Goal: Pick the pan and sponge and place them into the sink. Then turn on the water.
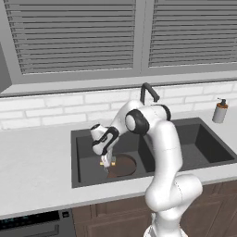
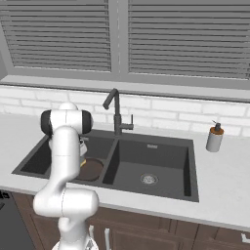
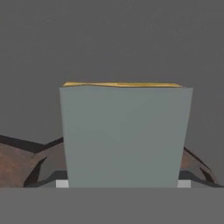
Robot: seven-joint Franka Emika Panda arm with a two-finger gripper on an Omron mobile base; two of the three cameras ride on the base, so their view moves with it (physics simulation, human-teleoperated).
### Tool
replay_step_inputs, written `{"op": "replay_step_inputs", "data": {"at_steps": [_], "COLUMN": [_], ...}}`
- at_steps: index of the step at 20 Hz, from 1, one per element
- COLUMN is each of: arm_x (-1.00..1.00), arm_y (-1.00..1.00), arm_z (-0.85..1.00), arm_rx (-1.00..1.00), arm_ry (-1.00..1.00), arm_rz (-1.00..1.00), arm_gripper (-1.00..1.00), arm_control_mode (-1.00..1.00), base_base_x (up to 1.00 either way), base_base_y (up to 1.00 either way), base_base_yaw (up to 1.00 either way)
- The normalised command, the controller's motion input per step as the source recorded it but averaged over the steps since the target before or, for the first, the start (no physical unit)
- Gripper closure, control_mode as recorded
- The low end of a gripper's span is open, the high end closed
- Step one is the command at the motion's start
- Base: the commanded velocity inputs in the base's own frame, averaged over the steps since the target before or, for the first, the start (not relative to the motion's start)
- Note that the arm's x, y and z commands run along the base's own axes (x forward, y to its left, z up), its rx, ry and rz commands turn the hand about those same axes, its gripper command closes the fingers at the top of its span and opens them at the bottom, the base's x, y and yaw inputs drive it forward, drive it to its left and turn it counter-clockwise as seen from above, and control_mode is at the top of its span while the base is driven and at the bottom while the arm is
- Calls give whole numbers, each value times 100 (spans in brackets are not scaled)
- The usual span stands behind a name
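In the left base view my gripper (image 1: 106, 163) hangs low inside the left basin of the dark-grey sink (image 1: 194, 150), shut on the sponge (image 1: 104, 162). In the hand view the sponge (image 3: 124, 135) shows its greenish-grey face with a yellow edge on top and hides most of the fingertips. The round brown pan (image 1: 124, 165) lies on the floor of the left basin, right under and beside the sponge. Its brown surface (image 3: 15, 166) shows on both sides behind the sponge. Behind the sink stands the black faucet (image 1: 148, 93), with no water running.
A soap-pump bottle (image 1: 220, 111) stands on the counter at the back right of the sink. The right basin (image 2: 149, 166) holds only its metal drain (image 2: 149, 179). White counter (image 1: 34, 162) runs to the left of the sink. My own arm blocks part of the left basin in the right base view.
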Motion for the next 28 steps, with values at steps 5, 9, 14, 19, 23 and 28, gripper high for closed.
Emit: {"op": "replay_step_inputs", "data": {"at_steps": [5, 9, 14, 19, 23, 28], "arm_x": [0, 1, -1, -22, -44, -44], "arm_y": [0, 0, -1, 0, -10, -24], "arm_z": [-19, -1, 17, 50, 100, 100], "arm_rx": [0, 0, 3, 4, 17, 21], "arm_ry": [0, 0, -2, -10, -14, -10], "arm_rz": [0, 0, -2, -2, -3, -9], "arm_gripper": [-100, -100, -100, -100, -100, -100], "arm_control_mode": [-100, -100, -100, -100, -100, -100], "base_base_x": [0, 0, 0, 0, 0, 0], "base_base_y": [0, 0, 0, 0, 0, 0], "base_base_yaw": [0, 0, 0, 0, 0, 0]}}
